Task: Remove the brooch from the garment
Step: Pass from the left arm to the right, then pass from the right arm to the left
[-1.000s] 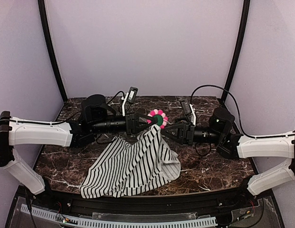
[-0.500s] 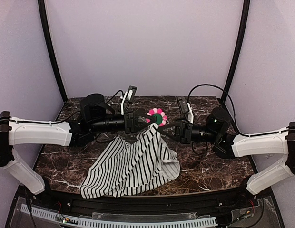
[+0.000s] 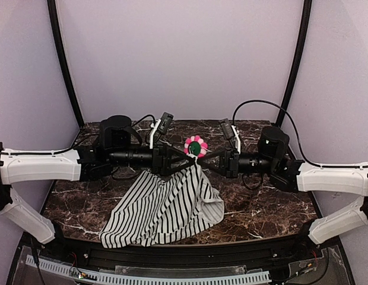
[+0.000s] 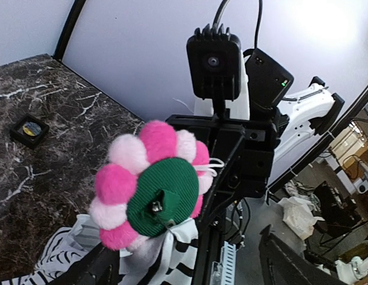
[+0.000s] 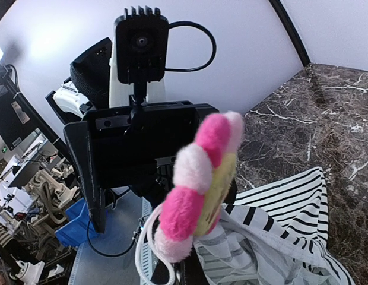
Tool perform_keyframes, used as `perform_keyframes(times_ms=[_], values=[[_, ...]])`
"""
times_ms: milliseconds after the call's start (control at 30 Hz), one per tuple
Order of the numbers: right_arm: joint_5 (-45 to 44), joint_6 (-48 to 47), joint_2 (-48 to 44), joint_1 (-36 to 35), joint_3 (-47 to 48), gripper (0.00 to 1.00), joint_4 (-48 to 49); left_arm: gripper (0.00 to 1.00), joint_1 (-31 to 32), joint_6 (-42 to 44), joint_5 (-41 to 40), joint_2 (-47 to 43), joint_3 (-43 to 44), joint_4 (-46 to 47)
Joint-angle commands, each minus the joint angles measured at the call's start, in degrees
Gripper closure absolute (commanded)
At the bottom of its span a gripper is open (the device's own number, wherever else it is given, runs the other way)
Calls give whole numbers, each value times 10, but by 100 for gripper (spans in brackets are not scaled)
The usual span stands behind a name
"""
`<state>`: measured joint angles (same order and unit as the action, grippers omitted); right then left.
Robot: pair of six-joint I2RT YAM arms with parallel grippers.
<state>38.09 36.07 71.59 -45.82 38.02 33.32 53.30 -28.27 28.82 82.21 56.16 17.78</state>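
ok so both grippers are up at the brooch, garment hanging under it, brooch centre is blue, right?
Not blue: the brooch centre is green, clear in the left wrist view. The rest stands: left gripper and right gripper are up at it, garment hanging under it.

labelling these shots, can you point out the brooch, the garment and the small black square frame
brooch (image 4: 163,196), left wrist view, on its green centre
garment (image 3: 166,208), top external view, on the middle of the striped cloth
small black square frame (image 4: 29,129), left wrist view, on its middle
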Motion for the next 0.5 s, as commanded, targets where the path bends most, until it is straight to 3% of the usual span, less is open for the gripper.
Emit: perform_keyframes(times_ms=[0, 200, 467], values=[[-27, -120, -24, -3, 71, 100, -230, 6, -17, 102, -38, -57, 39, -172], [31, -229, 2, -3, 165, 100, -447, 1, -34, 179, -39, -56, 103, -310], [158, -308, 36, -4, 228, 100, -578, 2, -27, 212, 59, 20, 179, -373]])
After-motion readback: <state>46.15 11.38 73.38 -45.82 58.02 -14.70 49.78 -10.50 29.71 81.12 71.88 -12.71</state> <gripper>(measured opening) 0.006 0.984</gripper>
